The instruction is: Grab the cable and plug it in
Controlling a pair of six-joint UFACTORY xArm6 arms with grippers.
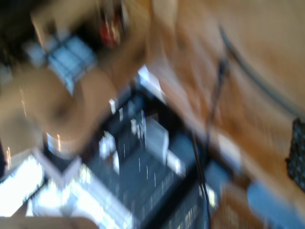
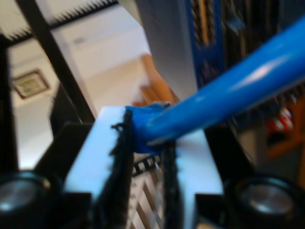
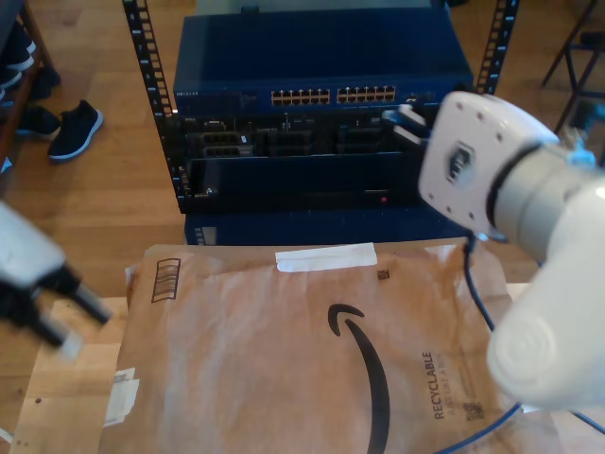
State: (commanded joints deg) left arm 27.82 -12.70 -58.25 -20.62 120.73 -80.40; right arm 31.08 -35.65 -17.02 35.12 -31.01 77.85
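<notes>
Second wrist view: my second gripper (image 2: 145,143) has its white fingers (image 2: 90,162) pressed in on the cable (image 2: 228,90), pinching the blue end piece between dark pads; the cord is thick, glossy, bright blue, running up and away from the jaws. Behind it a blue panel with rows of ports (image 2: 205,24), blurred. Exterior view: the same arm stands at the exterior view's right, its white wrist (image 3: 473,161) up against the rack (image 3: 321,113), the gripper's tips (image 3: 408,123) just in front of the switch's row of ports (image 3: 331,96); the pinch itself is hidden there. The exterior view adds the rest of the cable (image 3: 477,293), a thin blue line dropping from the wrist, crossing the edge of the brown paper packaging (image 3: 312,350) and curving off toward the bottom edge. My first gripper (image 3: 66,317) hangs at the exterior view's left over the wood table (image 3: 57,407), motion-blurred; its fingers are spread. First wrist view is heavily smeared: brown paper (image 1: 57,105), dark rack equipment (image 1: 143,167), wood floor (image 1: 257,43). Dark shoes (image 3: 74,128) on the floor at the exterior view's upper left.
</notes>
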